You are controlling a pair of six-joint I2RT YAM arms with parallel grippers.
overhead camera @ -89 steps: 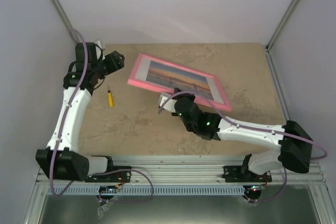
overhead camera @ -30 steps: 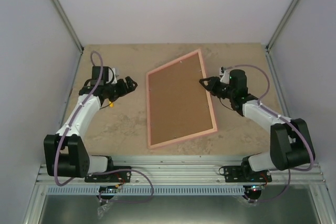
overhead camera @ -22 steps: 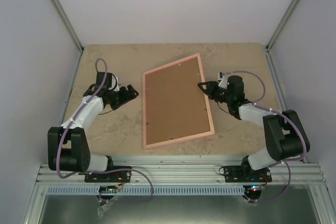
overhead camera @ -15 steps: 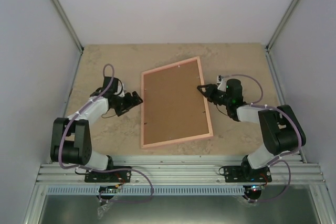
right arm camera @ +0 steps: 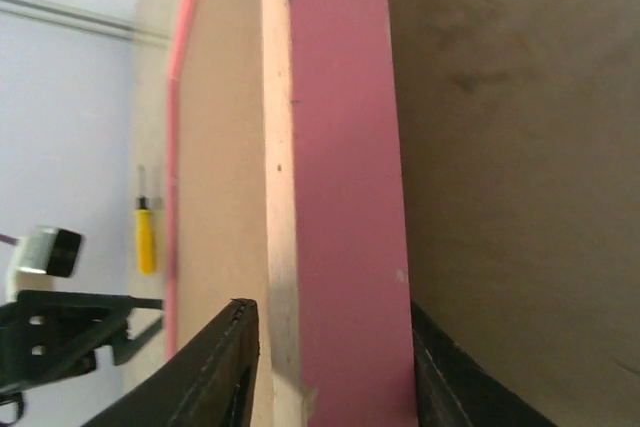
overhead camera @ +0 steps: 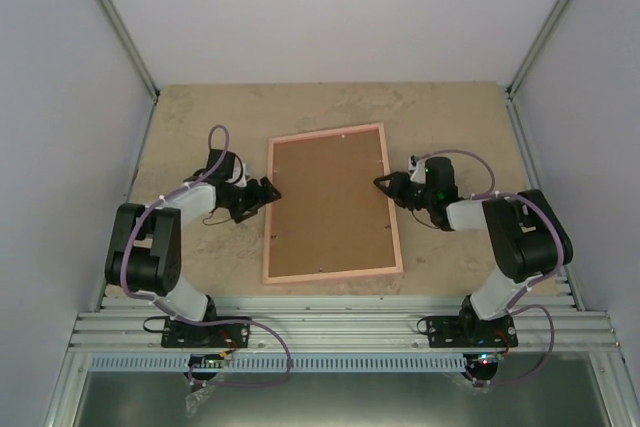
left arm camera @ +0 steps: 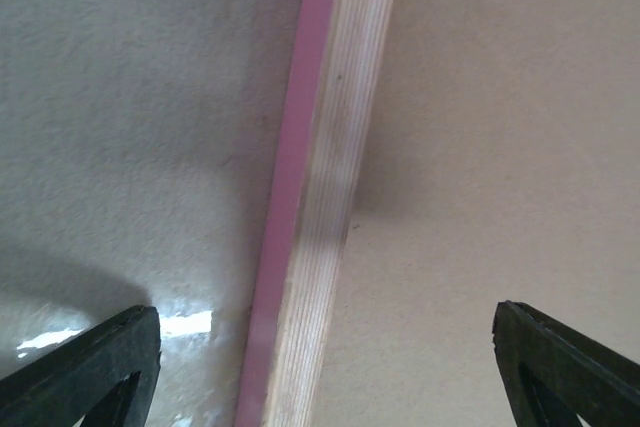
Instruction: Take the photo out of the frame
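The frame (overhead camera: 330, 275) is face down, its right side still raised off the table, tan wood rails around the brown backing board (overhead camera: 328, 202). The photo is hidden underneath. My left gripper (overhead camera: 272, 190) is at the left rail, open wide. In the left wrist view that rail (left arm camera: 320, 187) runs between its spread fingers, touching neither, with the left gripper (left arm camera: 320, 312) over it. My right gripper (overhead camera: 385, 185) is at the right rail. In the right wrist view its fingers stand on either side of the pink rail (right arm camera: 340, 97), and a thin gap shows on the board side of the right gripper (right arm camera: 330, 309).
A yellow screwdriver (right arm camera: 146, 235) lies on the table beyond the frame's left rail, near my left arm. Grey walls close in the table on three sides, and the metal base rail (overhead camera: 340, 332) runs along the near edge.
The frame, face up three seconds ago, is now back up and has swung squarer to the table. My left gripper moved in to its left rail. The right jaws have loosened.
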